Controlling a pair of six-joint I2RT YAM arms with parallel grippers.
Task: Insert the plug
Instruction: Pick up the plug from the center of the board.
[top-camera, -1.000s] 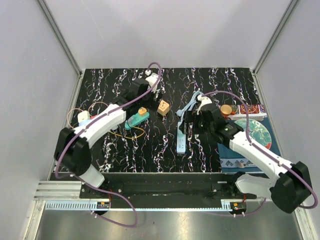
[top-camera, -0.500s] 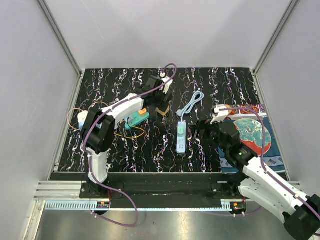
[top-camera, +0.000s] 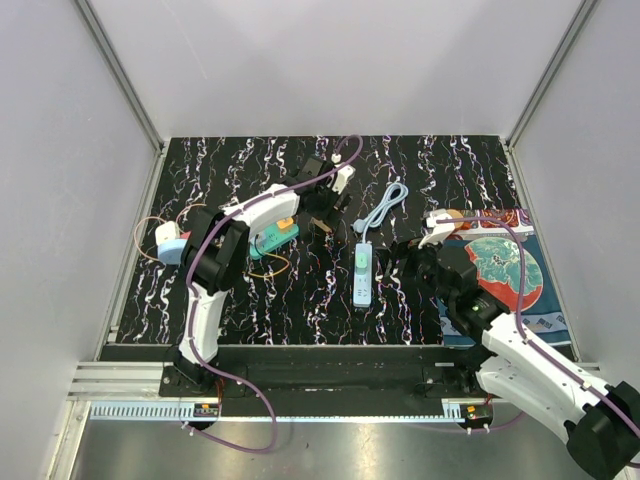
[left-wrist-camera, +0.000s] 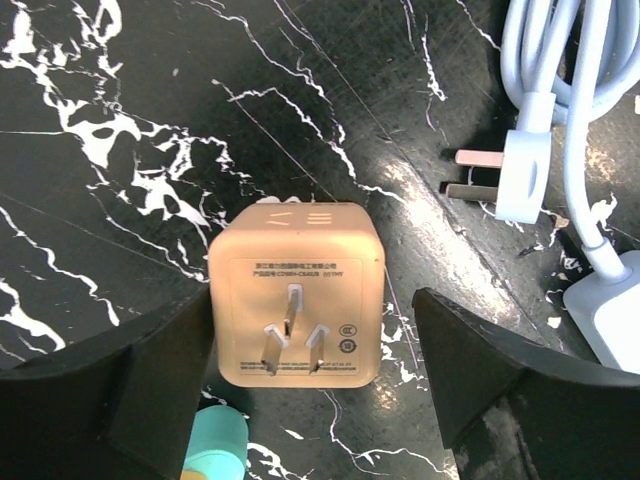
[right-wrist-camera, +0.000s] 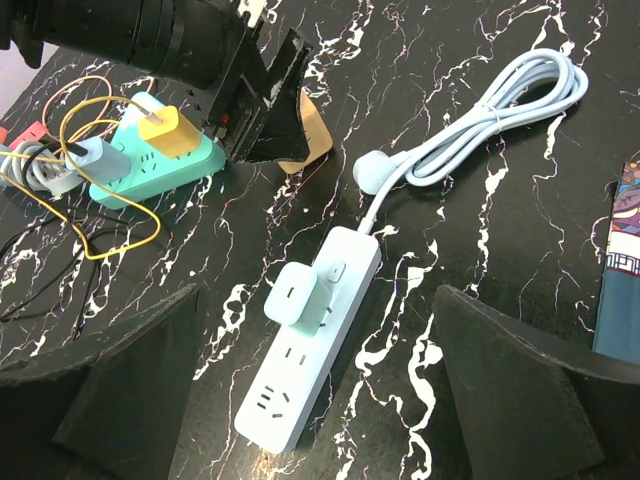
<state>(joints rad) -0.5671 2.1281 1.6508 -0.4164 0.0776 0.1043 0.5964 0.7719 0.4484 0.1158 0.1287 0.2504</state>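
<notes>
The plug (left-wrist-camera: 296, 296), a tan cube, lies on the black marbled table with its three prongs facing up. My left gripper (left-wrist-camera: 311, 300) straddles it, open: the left finger (left-wrist-camera: 150, 380) is against the plug's side and the right finger (left-wrist-camera: 480, 370) stands a gap away. From above, the left gripper (top-camera: 325, 205) covers most of the plug (top-camera: 322, 224). A white power strip (right-wrist-camera: 310, 340) lies mid-table with a pale charger (right-wrist-camera: 295, 292) sitting crooked in one socket. My right gripper (right-wrist-camera: 315, 300) hovers wide open above that strip (top-camera: 362, 273), holding nothing.
A teal power strip (top-camera: 272, 238) with a yellow charger and orange wire lies left of the plug. The white strip's coiled cable (top-camera: 385, 208) and its plug (left-wrist-camera: 520, 170) lie to the right. A patterned plate (top-camera: 505, 265) on a mat sits far right.
My left arm swung from the left side over the tan plug and its jaws have begun narrowing. The right arm pulled back from the white strip toward the near right.
</notes>
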